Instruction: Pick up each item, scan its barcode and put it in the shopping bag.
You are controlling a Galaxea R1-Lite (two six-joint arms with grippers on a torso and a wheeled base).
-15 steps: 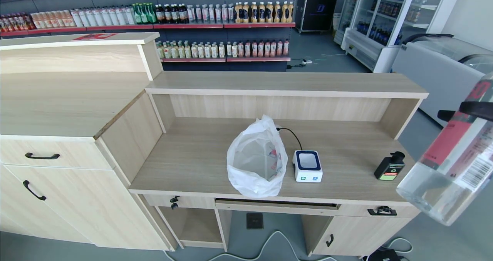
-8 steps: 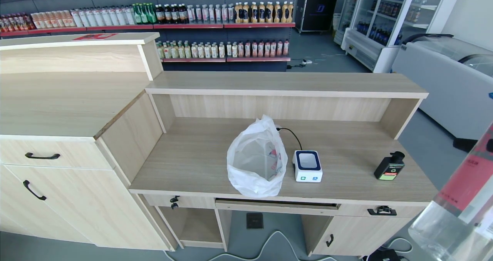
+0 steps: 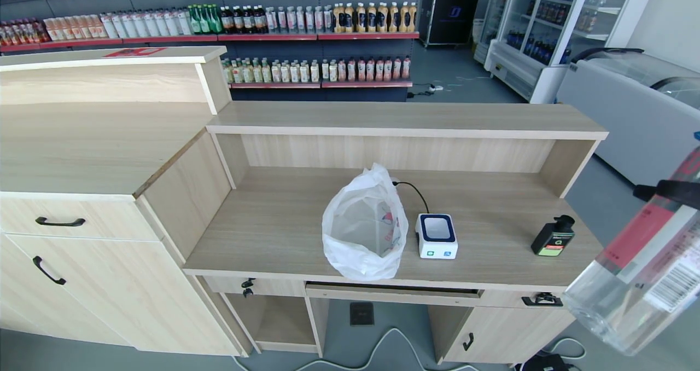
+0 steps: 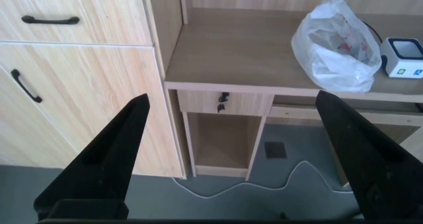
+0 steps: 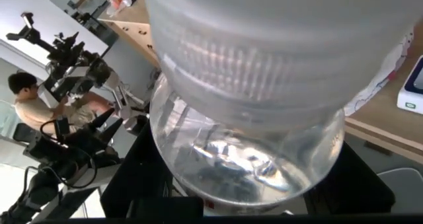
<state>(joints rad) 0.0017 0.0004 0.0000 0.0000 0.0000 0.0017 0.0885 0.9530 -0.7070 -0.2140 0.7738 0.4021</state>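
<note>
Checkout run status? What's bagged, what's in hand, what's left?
Done: nothing clearly; the shopping bag stands open on the counter with no item visible inside. In hand: the right gripper holds a clear red-labelled bottle off the counter's right end, away from the scanner; not bagged, scan status unclear. Remaining: the black pump bottle sits untouched on the counter. The left gripper is open, empty.

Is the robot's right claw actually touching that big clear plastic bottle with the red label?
Touching. In the head view, a black finger of the right gripper crosses the clear red-labelled plastic bottle, held tilted in mid-air beside the wooden counter.
</note>
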